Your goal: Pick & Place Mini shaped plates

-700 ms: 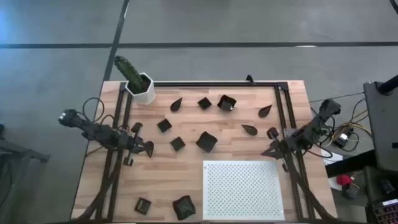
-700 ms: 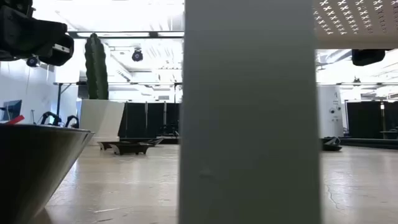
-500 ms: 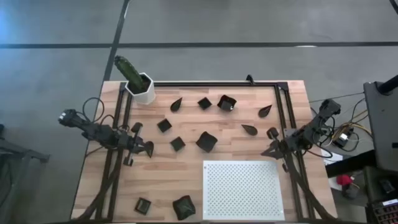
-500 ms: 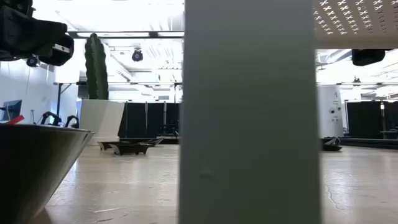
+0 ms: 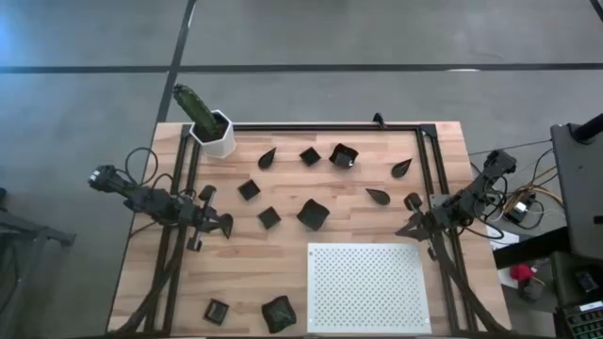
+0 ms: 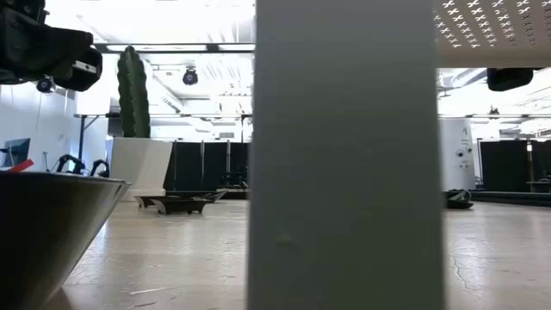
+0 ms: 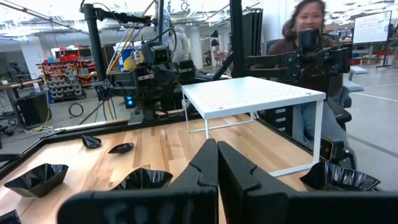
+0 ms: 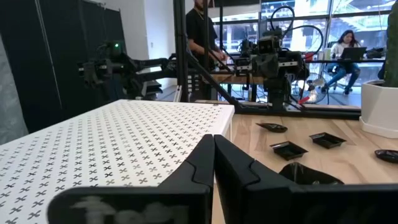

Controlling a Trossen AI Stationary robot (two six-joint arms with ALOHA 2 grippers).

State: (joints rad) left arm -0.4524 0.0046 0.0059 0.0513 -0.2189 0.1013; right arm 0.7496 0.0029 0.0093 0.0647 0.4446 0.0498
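1. High view: the mini shaped plates (image 5: 312,214) are scattered across the worktop (image 5: 254,264) between both arms. The left gripper (image 5: 224,226) is nearest, a square plate (image 5: 269,218) lying just beside it toward centre. The right gripper (image 5: 403,230) is beside the white perforated board (image 5: 367,287).
2. Wrist views: both grippers are seen pressed together, empty.
3. The potted cactus (image 5: 211,125) stands well apart.

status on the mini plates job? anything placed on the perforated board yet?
Done: nothing. The white perforated board is bare on top. In hand: nothing; the left gripper and right gripper are both shut and empty, parked at the table's left and right sides. Left: all of it. The mini shaped plates lie scattered on the wooden table, two near the front edge left of the board.
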